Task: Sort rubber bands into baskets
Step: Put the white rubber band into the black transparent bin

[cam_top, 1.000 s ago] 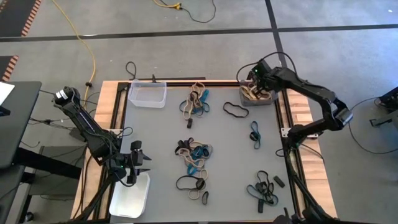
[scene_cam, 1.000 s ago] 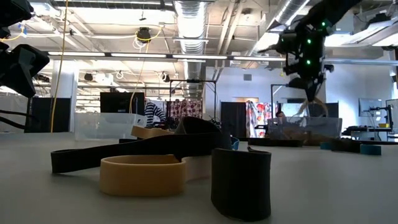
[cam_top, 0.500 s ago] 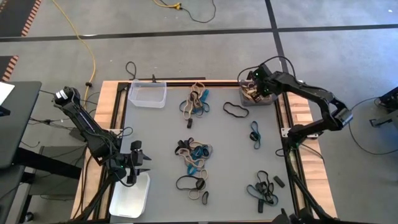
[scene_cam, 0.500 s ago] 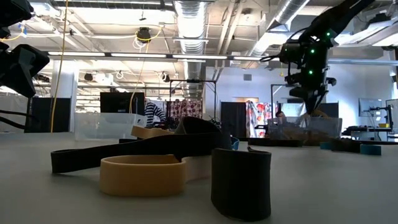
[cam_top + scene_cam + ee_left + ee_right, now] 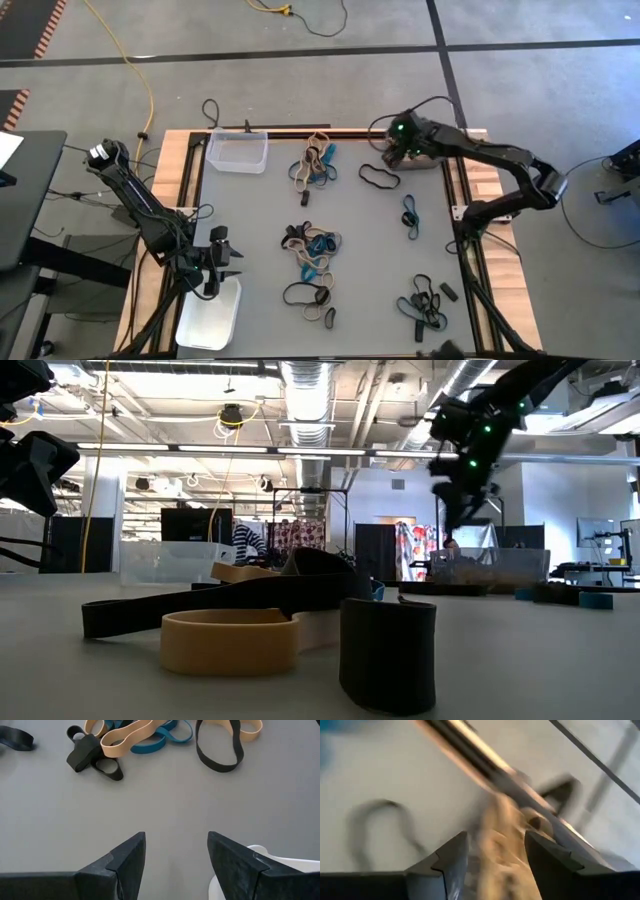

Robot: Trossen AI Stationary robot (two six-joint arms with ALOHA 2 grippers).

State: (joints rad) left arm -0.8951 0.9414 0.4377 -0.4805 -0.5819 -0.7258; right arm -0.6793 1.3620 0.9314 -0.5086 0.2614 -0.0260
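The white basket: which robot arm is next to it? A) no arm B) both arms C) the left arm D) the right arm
C: in the high view the left gripper hangs right by the white basket at the table's near left corner, while the right gripper is far off by the see-through grey basket.

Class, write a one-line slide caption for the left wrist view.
Open left hand hovers over grey table, facing tangled black, tan and teal rubber bands.
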